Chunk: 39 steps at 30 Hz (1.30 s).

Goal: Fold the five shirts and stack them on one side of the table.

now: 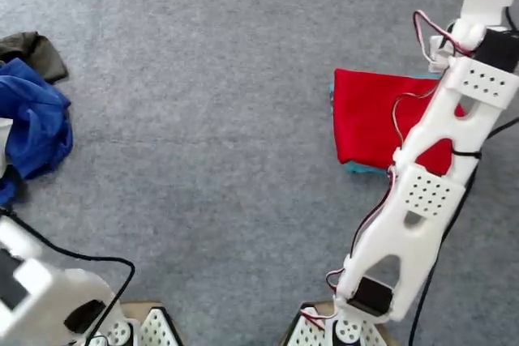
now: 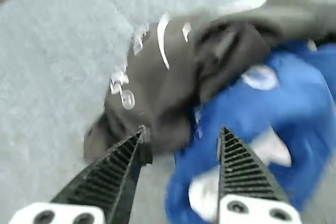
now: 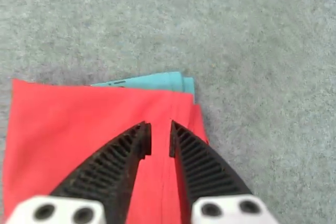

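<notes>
on the grey felt-like table cover, the high view shows a folded red cloth shirt lying flat toward the right side. a thin teal shirt sits under it, showing as a sliver along its near edge. the white right arm stretches across this pair. the right wrist view shows the stack closer, with the teal layers peeking out past one corner of the red shirt. there the right gripper hangs over the red cloth with its black ribbed fingers all but clenched. a thin slit is left between the tips, and no fabric is visibly pinched. at the far left edge in the high view, well apart from the stack, a crumpled bright blue shirt lies heaped. a rumpled dark grey-olive shirt lies just beyond it, and the left arm's white base sits at the near corner. the left wrist view shows that the dark shirt carries white print and overlaps the blue one. the left gripper is spread wide above both, grasping nothing.
</notes>
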Available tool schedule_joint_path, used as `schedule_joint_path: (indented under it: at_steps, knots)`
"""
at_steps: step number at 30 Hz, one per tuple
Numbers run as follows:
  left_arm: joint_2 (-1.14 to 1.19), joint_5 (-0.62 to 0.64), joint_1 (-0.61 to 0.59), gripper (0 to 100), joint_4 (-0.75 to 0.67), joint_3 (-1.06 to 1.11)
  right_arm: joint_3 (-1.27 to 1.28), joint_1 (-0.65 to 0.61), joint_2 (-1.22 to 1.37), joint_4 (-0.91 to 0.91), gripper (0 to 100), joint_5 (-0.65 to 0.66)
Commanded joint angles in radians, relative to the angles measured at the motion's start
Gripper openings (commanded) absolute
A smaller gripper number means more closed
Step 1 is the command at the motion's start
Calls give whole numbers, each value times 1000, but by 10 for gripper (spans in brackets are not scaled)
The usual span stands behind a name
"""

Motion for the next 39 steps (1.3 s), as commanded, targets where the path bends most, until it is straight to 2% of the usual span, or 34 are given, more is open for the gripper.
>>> schedule_joint_path:
  at_steps: [1,8,10,14,21,25,30,34,39]
  knots:
    - [201,-25,-4,221,-233,-73,-41,-41,-74,8,70,-6]
    - [641,48,-21,218,-253,-397,-38,-110,-110,8,70,-6]
    - [721,60,-27,202,-219,-496,-39,-132,-117,8,70,-6]
    - [707,20,-21,30,120,-797,-33,-153,-120,8,70,-8]
    - [692,23,70,29,546,-1300,-39,-153,-120,8,70,-8]
    - [690,15,191,29,790,-1609,-36,-153,-120,8,70,-12]
    - [489,21,323,28,787,-1570,-41,-152,-122,9,70,-12]
    - [287,21,486,28,787,-1508,-33,-150,-142,9,70,-14]
    - [-5,21,757,28,787,-1205,-31,-167,-199,9,70,-14]
